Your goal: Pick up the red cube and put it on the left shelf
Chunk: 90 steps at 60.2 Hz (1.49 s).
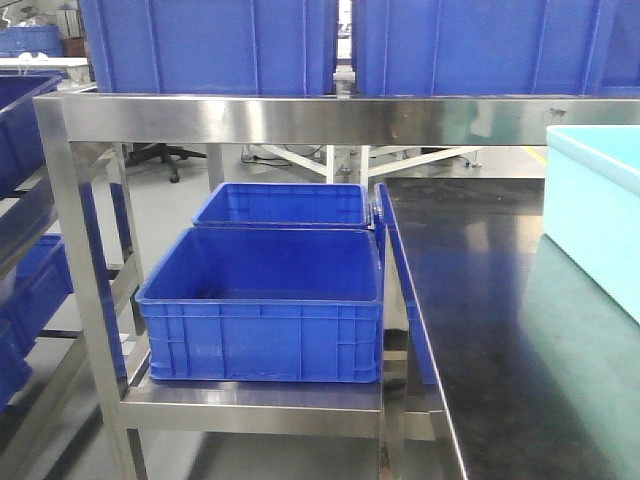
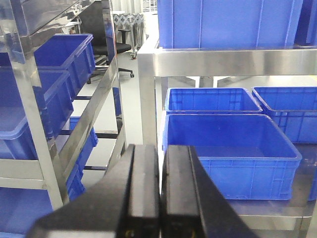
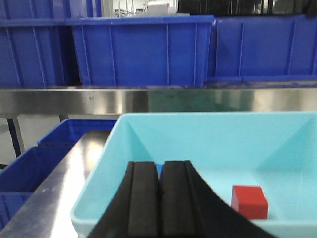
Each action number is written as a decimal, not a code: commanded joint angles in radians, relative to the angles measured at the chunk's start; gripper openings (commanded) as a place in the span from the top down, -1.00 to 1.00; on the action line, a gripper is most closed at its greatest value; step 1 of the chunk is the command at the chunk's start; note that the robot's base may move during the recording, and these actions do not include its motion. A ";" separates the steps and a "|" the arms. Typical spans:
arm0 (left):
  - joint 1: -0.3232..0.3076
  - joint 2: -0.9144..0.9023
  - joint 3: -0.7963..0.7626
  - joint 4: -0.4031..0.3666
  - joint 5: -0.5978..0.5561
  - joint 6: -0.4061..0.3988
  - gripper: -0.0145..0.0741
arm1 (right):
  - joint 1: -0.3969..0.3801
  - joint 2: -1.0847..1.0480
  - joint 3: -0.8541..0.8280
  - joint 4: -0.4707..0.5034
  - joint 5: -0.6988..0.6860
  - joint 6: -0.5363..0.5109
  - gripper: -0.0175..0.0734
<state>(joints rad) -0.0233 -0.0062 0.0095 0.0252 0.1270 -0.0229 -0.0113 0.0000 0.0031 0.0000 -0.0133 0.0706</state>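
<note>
Cube: red cube point(image 3: 250, 202) lies in the cyan tray point(image 3: 106, 183), just right of the right gripper point(image 3: 160, 198), not touching it.
Right gripper: fingers together, empty; must open to grasp.
Left gripper point(image 2: 159, 193): fingers together, empty, facing the shelf point(image 2: 228, 62), probably idle.

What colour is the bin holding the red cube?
Light turquoise. The bin and red cube show best in the right wrist view.
</note>
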 commanded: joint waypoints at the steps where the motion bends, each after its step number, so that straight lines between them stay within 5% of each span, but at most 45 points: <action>1: -0.001 -0.014 0.023 -0.003 -0.088 -0.002 0.44 | -0.003 0.076 -0.091 -0.010 -0.105 -0.006 0.51; 23: -0.001 -0.014 0.023 -0.003 -0.088 -0.002 0.44 | -0.003 0.637 -0.550 -0.010 -0.093 -0.006 0.51; 46: -0.001 -0.014 0.023 -0.003 -0.088 -0.002 0.44 | -0.003 1.089 -1.050 -0.013 0.404 -0.006 0.51; 78: -0.001 -0.014 0.023 -0.003 -0.088 -0.002 0.44 | -0.066 1.215 -1.114 -0.051 0.540 -0.006 0.49; 83: -0.001 -0.014 0.023 -0.003 -0.088 -0.002 0.44 | -0.103 1.215 -1.114 -0.051 0.580 -0.006 0.29; 90: -0.001 -0.014 0.023 -0.003 -0.088 -0.002 0.44 | -0.143 1.215 -1.114 -0.051 0.620 -0.006 -0.39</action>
<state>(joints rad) -0.0233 -0.0062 0.0095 0.0252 0.1270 -0.0229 -0.1302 1.2380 -1.0733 -0.0372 0.6379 0.0706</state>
